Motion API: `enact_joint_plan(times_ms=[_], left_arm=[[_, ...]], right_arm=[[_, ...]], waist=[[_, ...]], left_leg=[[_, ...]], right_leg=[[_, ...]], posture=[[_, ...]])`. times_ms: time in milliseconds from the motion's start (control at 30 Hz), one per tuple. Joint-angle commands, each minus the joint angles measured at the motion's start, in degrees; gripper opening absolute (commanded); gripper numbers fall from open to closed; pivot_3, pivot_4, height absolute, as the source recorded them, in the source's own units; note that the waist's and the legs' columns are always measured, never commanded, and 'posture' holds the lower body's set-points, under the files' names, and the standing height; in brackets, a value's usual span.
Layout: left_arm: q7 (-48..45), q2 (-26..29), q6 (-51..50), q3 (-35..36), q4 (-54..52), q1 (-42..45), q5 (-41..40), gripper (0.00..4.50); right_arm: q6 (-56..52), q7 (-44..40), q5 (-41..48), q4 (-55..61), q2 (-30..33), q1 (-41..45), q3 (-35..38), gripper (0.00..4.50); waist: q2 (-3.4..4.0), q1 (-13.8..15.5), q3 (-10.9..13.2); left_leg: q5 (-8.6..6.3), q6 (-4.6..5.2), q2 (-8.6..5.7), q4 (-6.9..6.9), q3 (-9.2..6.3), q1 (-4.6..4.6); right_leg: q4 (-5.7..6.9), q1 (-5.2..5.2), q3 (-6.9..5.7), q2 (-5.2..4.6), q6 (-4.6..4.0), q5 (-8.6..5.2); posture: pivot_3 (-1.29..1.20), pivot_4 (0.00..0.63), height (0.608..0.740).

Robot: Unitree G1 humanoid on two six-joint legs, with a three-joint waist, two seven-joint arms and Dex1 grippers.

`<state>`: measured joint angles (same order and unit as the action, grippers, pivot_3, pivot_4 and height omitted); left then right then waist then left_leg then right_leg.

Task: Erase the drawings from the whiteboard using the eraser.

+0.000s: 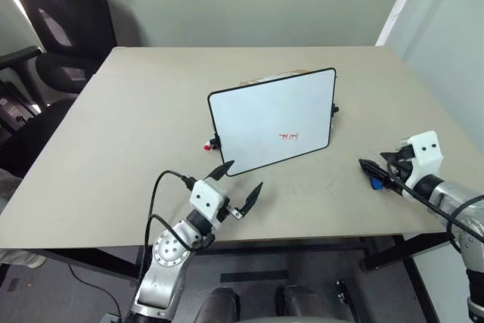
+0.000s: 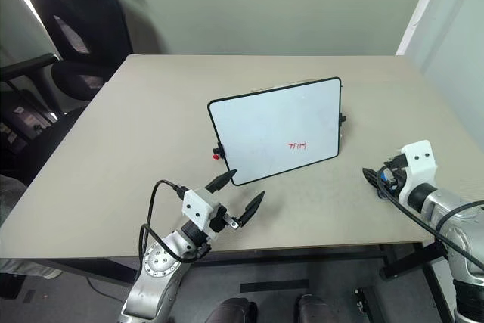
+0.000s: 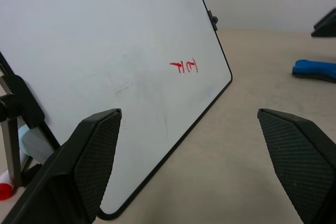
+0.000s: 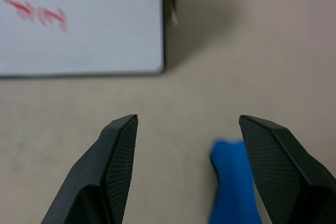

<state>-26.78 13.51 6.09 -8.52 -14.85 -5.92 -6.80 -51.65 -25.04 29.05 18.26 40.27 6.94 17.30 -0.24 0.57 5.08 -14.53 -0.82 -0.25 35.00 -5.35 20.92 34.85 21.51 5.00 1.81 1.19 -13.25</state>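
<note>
Fingers on both arms stand spread and grip nothing. Over the tabletop's near edge, the left gripper hovers just in front of the whiteboard's lower left corner. That board stands propped and tilted back at the middle, with the drawings, a few red strokes, low on its right side. Off to the right, the right gripper points left and slightly down over the eraser, a blue block lying on the tabletop beside 1 fingertip.

Beige table with propped whiteboard, blue eraser, red-tipped cap.
</note>
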Motion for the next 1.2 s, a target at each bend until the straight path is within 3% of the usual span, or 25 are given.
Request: enact_joint_plan(times_ms=[33,333,700,800,1000,1200], left_arm=[[0.5,-0.3,0.0,-0.7,-3.3,-0.5,-0.1,4.5],[0.9,-0.1,-0.1,-1.6,-4.6,-1.8,-0.2,4.5],[1.6,-0.4,0.2,-1.6,-5.3,-3.0,-0.1,4.5],[1.7,-0.4,0.2,-1.5,-5.2,-2.8,-0.1,4.5],[1.5,-0.5,0.2,-1.5,-4.3,-2.0,-0.1,4.5],[1.6,-0.7,0.3,-1.7,-3.3,-1.2,0.1,4.5]], right_arm=[[-5.2,0.8,-0.5,-3.4,2.0,4.5,-0.7,3.27],[-10.0,0.2,-4.9,-17.8,3.4,14.6,-6.7,3.27],[-9.7,-3.1,-7.3,-21.8,5.1,16.3,-10.4,3.27],[-10.4,-3.3,-7.8,-21.8,5.6,16.2,-10.8,2.66],[-10.3,-4.4,-7.9,-20.4,5.8,16.3,-11.7,0.66],[-10.7,-4.8,-7.6,-17.3,6.2,15.7,-9.9,0.66]], waist=[[0.03,0.0,0.0],[0.14,-0.1,0.0],[0.23,0.1,-0.1],[0.23,0.1,-0.1],[0.2,0.1,-0.1],[0.23,0.1,0.0]], left_leg=[[0.0,0.0,0.0,0.0,0.0,0.0],[0.1,0.16,0.01,-0.01,0.0,-0.03],[0.0,0.3,0.01,-0.02,0.0,-0.01],[0.0,0.3,0.01,-0.02,0.01,-0.03],[-0.02,0.25,0.01,-0.01,0.0,-0.03],[-0.08,0.14,0.01,0.0,0.0,-0.01]], right_leg=[[0.01,0.01,0.0,0.0,0.0,0.0],[0.09,0.05,0.01,0.0,0.03,0.04],[0.06,0.01,0.01,-0.01,0.05,0.06],[0.06,-0.01,0.01,-0.01,0.04,0.06],[0.05,-0.03,0.01,-0.01,0.03,0.05],[0.05,-0.01,0.01,-0.01,0.02,0.05]], posture=[[0.0,0.15,0.739],[0.0,0.15,0.739],[0.0,0.15,0.739],[0.0,0.15,0.739],[0.0,0.15,0.739],[0.0,0.15,0.739]])
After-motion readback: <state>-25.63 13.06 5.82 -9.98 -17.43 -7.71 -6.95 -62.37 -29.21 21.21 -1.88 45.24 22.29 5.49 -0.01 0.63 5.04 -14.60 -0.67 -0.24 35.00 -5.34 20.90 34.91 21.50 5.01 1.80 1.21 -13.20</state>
